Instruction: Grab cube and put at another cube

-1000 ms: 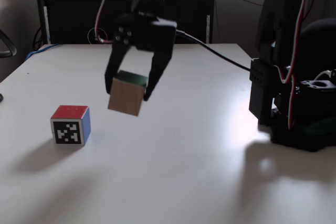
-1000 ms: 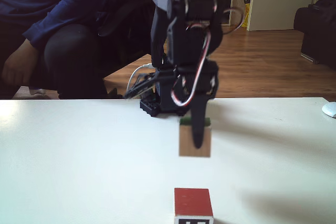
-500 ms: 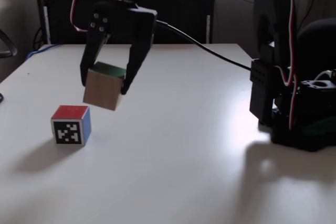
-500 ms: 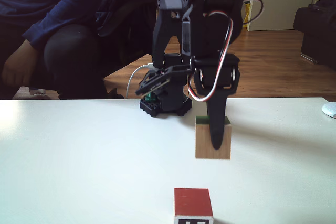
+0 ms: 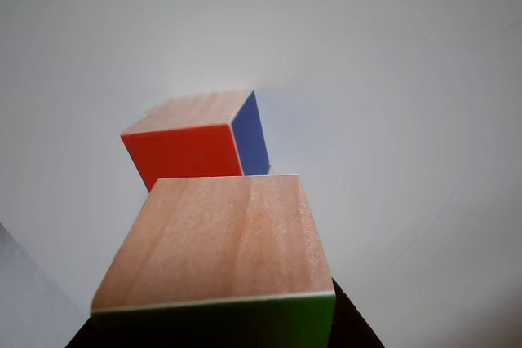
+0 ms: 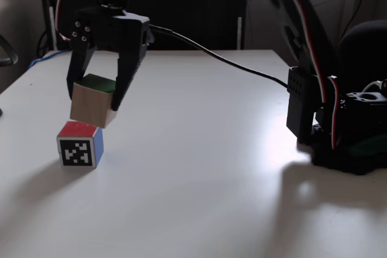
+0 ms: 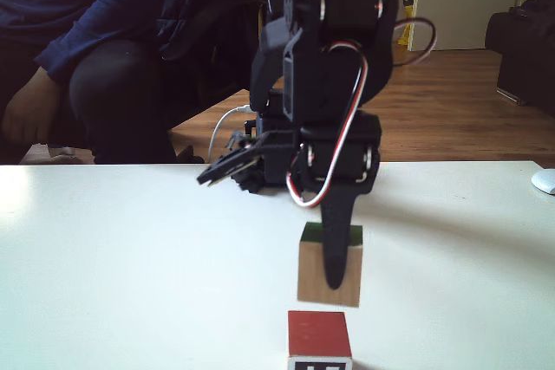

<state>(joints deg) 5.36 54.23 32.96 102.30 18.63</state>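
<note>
While the cube (image 6: pixel 92 103) is clamped in the gripper (image 6: pixel 95 102) just above another cube (image 6: pixel 80 144), its tilt should be levelled and both centred before it is lowered and released.

Two fixed cameras are facing the table (image 6: pixel 199 167) from different sides; a close camera is looking down.

Your white desk (image 6: pixel 199 167) carried the red-and-blue cube (image 6: pixel 80 144) near its left edge in a fixed view, and the arm's black base (image 6: pixel 347 143) at the right.
</note>
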